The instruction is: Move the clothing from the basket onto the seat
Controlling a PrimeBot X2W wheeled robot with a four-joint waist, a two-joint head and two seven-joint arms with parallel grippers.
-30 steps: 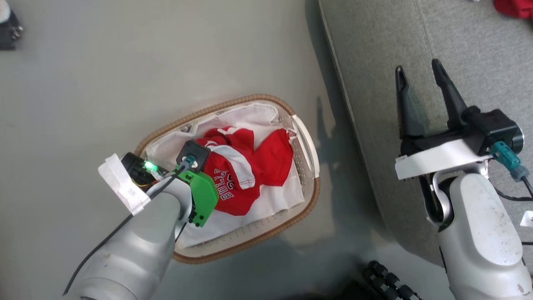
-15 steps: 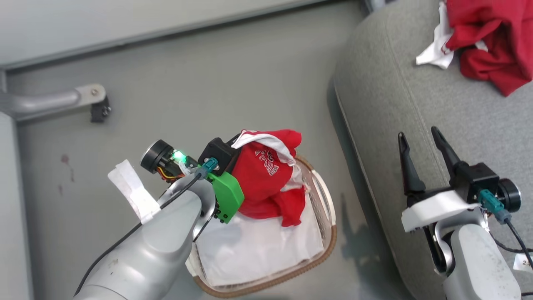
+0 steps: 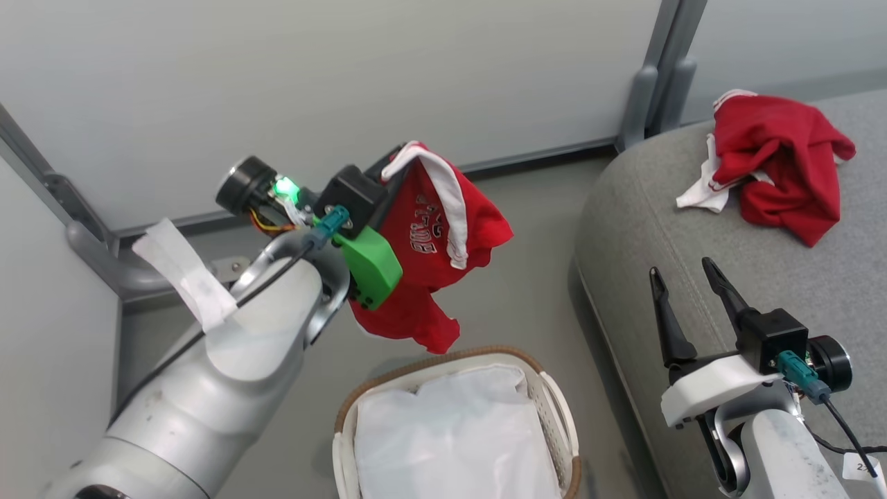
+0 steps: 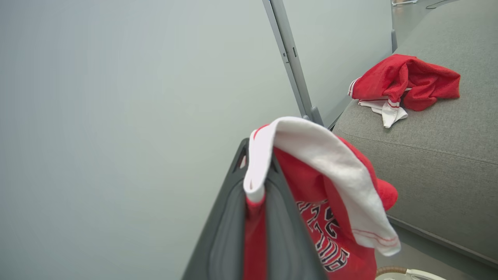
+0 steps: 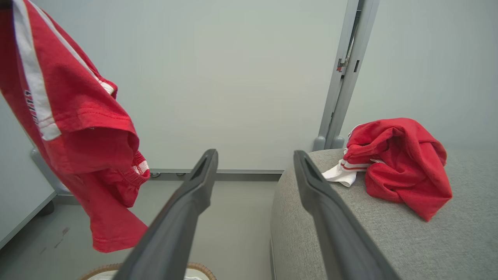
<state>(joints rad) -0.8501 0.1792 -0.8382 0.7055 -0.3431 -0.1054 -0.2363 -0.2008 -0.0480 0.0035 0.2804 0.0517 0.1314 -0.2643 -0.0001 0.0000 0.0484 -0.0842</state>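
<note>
left pincer: closed tight on the red jersey, a strip of red cloth pinched between the two dark fingers. white trim folds over the fingertips. dark white-edged lettering shows on the hanging cloth, only partly readable.

red jersey: hangs free in the air from the left pincer, touching neither basket nor seat. in the head view its lowest fold sits just beyond the basket's far rim. the grey floor lies behind it.

basket: on the floor, near the bottom edge of the head view, just beside the seat's front corner. brown woven-look rim, white perforated wall. the white sheet lines the inside.

seat: grey fabric, rounded corner, to the robot's right. a second red garment with white trim lies crumpled on it, toward the back, well apart from the jersey.

right pincer: jaws spread wide, nothing between them, held over the seat's front edge, fingers pointing toward the pale wall panel.

grey upright post: stands at the wall, behind the seat's corner.
</note>
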